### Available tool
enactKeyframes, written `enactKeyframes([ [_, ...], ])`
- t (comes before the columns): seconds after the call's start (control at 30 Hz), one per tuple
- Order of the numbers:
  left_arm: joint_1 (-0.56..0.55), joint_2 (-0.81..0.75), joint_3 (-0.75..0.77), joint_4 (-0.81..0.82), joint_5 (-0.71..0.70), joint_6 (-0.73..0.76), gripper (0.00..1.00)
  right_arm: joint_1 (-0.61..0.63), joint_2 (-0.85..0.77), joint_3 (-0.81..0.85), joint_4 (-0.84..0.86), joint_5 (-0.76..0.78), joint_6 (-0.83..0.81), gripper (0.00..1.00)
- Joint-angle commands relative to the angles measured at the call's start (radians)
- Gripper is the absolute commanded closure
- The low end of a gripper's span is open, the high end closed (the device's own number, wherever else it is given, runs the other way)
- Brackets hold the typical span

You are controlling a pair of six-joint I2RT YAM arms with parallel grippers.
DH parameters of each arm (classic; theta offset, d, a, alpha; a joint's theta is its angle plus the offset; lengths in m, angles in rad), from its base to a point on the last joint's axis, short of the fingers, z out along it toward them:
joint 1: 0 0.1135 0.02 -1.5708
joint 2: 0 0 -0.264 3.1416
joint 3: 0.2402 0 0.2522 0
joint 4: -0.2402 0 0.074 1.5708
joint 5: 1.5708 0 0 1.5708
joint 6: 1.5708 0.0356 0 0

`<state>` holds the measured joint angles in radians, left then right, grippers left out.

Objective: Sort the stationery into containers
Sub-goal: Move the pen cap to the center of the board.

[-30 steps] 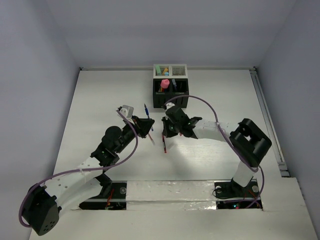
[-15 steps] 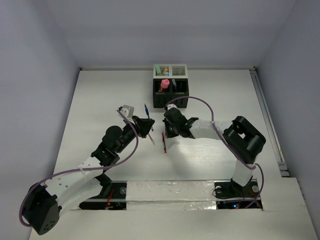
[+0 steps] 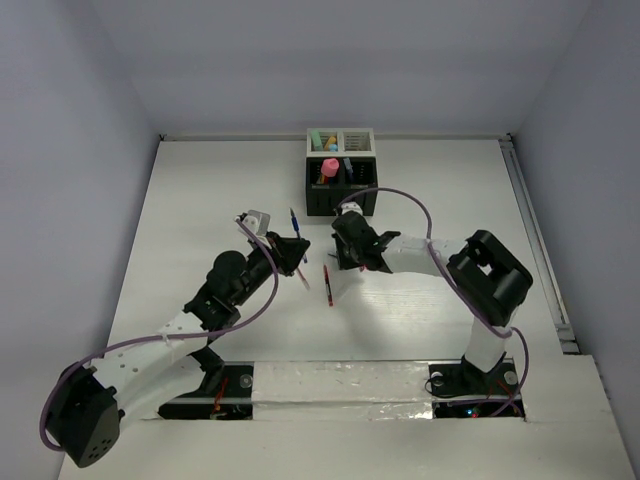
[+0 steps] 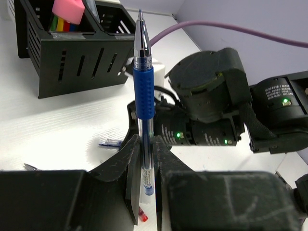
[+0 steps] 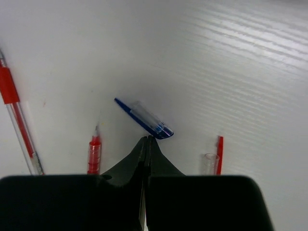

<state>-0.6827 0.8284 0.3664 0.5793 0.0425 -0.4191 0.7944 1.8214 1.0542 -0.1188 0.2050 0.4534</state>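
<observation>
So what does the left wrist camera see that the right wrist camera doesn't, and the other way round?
Only the left wrist view: a blue pen held upright in the shut left gripper, the black organizer box with a pink marker in it, and the right arm. Only the right wrist view: the right gripper, shut on nothing, a red pen and a small red piece lying flat. Both: the white table and, probably, the same loose blue cap.
</observation>
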Motion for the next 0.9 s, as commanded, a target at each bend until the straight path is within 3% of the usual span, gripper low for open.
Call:
enactKeyframes([
  [0.0,0.003,0.005,-0.004,0.053,0.002,0.011,1.00,-0.041,0.039,0.035,0.025,0.059,-0.030,1.00],
  [0.5,0.003,-0.002,-0.006,0.050,-0.001,0.014,1.00,-0.078,0.108,0.107,0.108,0.047,-0.027,1.00],
  [0.7,0.003,0.003,-0.006,0.054,0.002,0.011,1.00,-0.078,0.007,0.089,0.039,0.025,-0.009,0.76],
  [0.87,0.003,0.003,-0.006,0.059,0.008,0.008,1.00,-0.078,-0.019,0.095,0.001,-0.036,0.018,0.62],
])
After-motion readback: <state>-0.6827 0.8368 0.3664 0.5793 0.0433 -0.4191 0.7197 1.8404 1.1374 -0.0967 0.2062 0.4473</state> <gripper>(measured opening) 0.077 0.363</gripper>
